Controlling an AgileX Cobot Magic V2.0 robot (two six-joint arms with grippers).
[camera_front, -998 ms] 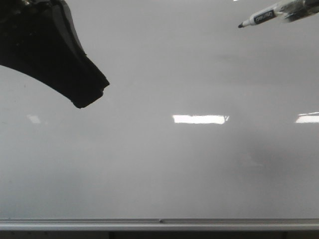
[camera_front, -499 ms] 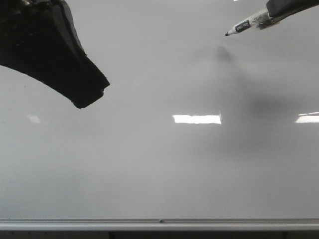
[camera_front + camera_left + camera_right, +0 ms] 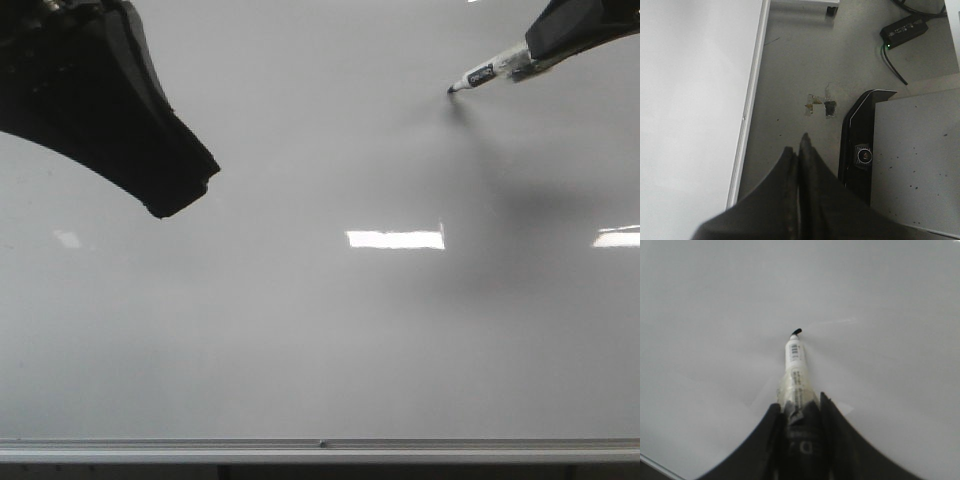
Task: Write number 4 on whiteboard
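Note:
The whiteboard (image 3: 300, 330) fills the front view, glossy pale grey, with a silver rail (image 3: 320, 448) along its lower edge. No marker lines of the number 4 show on it. My right gripper (image 3: 545, 45) at the top right is shut on a black-and-white marker (image 3: 490, 72). The marker's black tip (image 3: 452, 90) meets its own shadow on the board. In the right wrist view the marker (image 3: 795, 370) sticks out from my right gripper (image 3: 799, 402), its tip (image 3: 796, 332) on the board. My left gripper (image 3: 175, 200) hangs at the upper left, shut and empty, also in its wrist view (image 3: 797, 145).
Bright rectangular light reflections (image 3: 395, 239) lie across the board's middle and at its right edge (image 3: 617, 237). The left wrist view shows the board's edge rail (image 3: 747, 115), a grey floor, a black power box (image 3: 903, 30) with a green light, and a grey base (image 3: 915, 160).
My right gripper has carried the marker leftward and down toward the board. The tip's shadow has closed up until it now meets the tip. The left arm has not moved.

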